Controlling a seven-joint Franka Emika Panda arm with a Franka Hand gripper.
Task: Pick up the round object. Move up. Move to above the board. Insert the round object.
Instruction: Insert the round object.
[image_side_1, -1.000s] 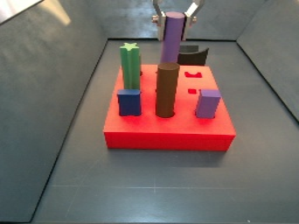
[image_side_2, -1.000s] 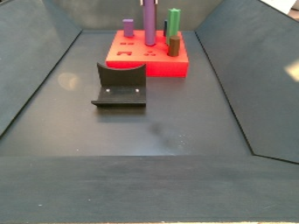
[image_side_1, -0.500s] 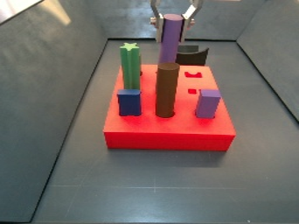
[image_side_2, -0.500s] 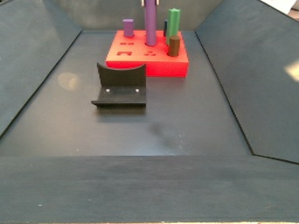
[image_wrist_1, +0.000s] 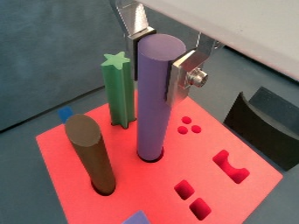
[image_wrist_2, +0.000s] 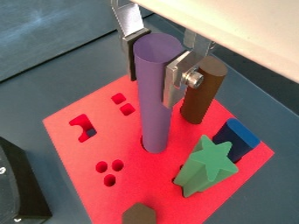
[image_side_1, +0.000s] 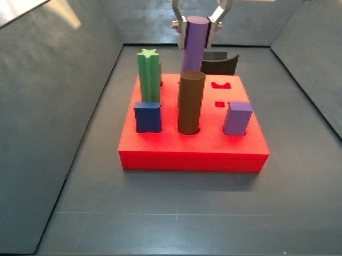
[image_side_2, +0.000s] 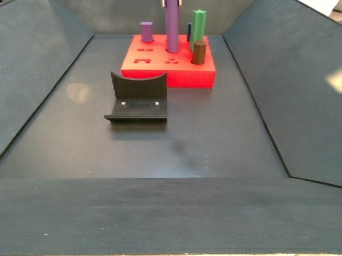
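Observation:
The purple round peg (image_wrist_1: 156, 96) stands upright, its lower end down on the red board (image_wrist_1: 140, 188) at a round hole near the board's middle. My gripper (image_wrist_1: 160, 63) is shut on the peg's top, one silver finger on each side. Both also show in the other wrist view: peg (image_wrist_2: 155, 101), gripper (image_wrist_2: 155, 66), board (image_wrist_2: 163, 179). In a side view the peg (image_side_1: 195, 45) rises above the board (image_side_1: 194, 150) under the gripper (image_side_1: 198, 14). In the other side view the peg (image_side_2: 171, 22) stands on the board (image_side_2: 154, 75); the gripper's fingers just show at the top edge.
On the board stand a green star peg (image_side_1: 148, 75), a dark brown cylinder (image_side_1: 191, 103), a blue block (image_side_1: 147, 117) and a lilac block (image_side_1: 238, 118). The black fixture (image_side_2: 138, 97) stands on the floor beside the board. Grey walls enclose the floor.

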